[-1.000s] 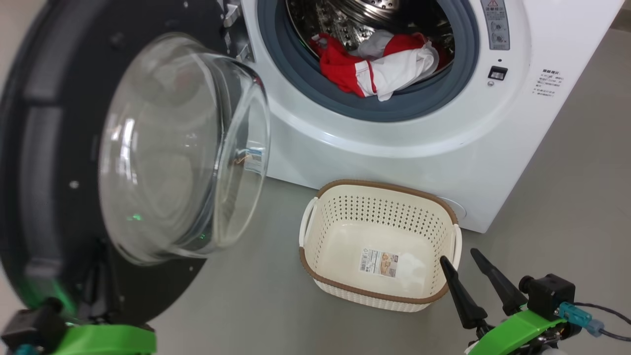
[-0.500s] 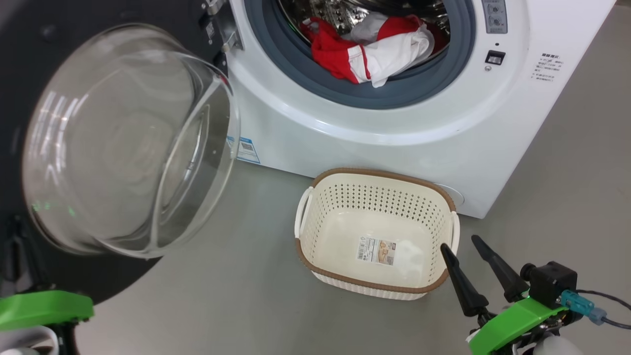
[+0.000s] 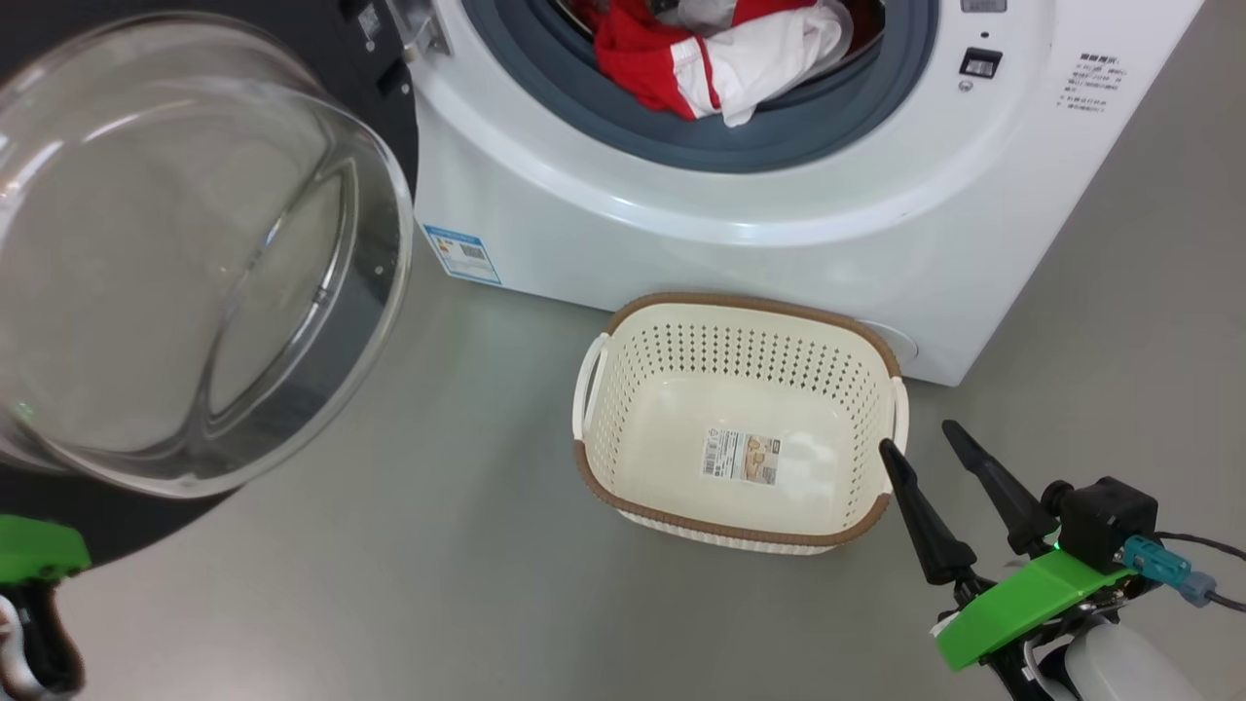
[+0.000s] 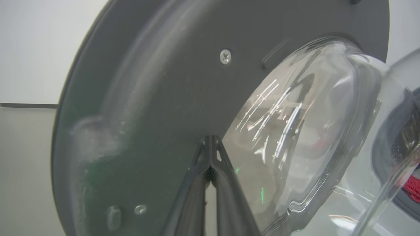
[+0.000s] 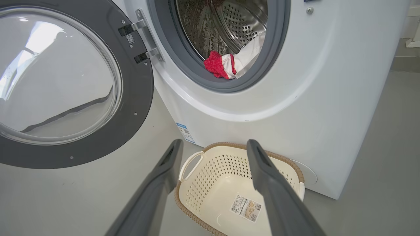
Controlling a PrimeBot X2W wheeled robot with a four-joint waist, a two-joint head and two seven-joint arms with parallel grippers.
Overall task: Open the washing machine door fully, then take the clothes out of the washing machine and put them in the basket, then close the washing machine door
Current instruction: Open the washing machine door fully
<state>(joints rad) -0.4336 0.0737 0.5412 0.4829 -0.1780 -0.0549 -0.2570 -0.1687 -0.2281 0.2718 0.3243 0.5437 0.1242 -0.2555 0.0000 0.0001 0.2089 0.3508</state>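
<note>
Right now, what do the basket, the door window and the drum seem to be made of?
The basket: probably moulded plastic, matte cream, with punched holes and a brown woven-look rim. The washing machine door window: clear glass or similar, glossy, with sharp reflections. The drum: likely steel, shiny, perforated.

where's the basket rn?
Head view: the basket sits on the floor right of centre, just in front of the washing machine, the right gripper beside its right rim.

smooth grey floor (evenly lit); pale wall with a dark strip at its foot.
</note>
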